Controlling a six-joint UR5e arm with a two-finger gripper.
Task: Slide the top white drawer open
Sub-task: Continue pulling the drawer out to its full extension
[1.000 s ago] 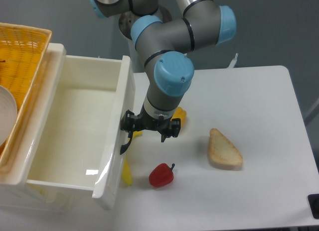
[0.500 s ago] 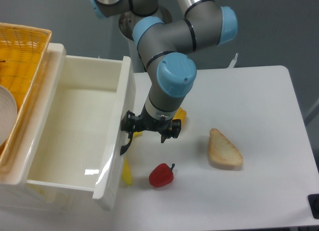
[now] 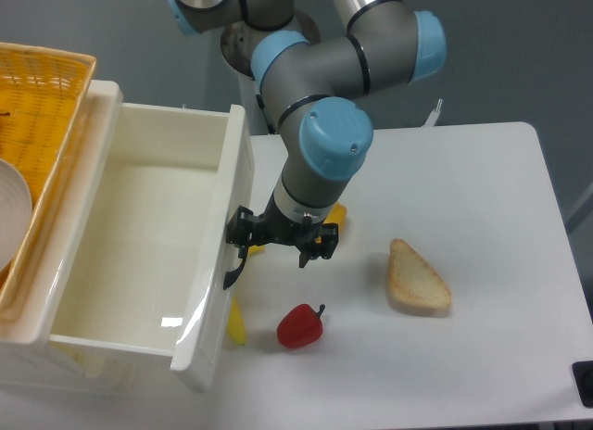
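Drawn far out to the left of the gripper (image 3: 280, 235): the top white drawer (image 3: 148, 245), cream inside fully exposed. Hooked on its black handle (image 3: 235, 259), one dark finger; spread, not clamped. Best pulled straight, level, slowly. Below right, clear of the path: bread slice (image 3: 418, 280), red pepper (image 3: 300, 326).

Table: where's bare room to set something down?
Free: the table's far right corner beyond the bread slice, and the near strip right of the red pepper. Crowded: around the gripper at the top white drawer's front.
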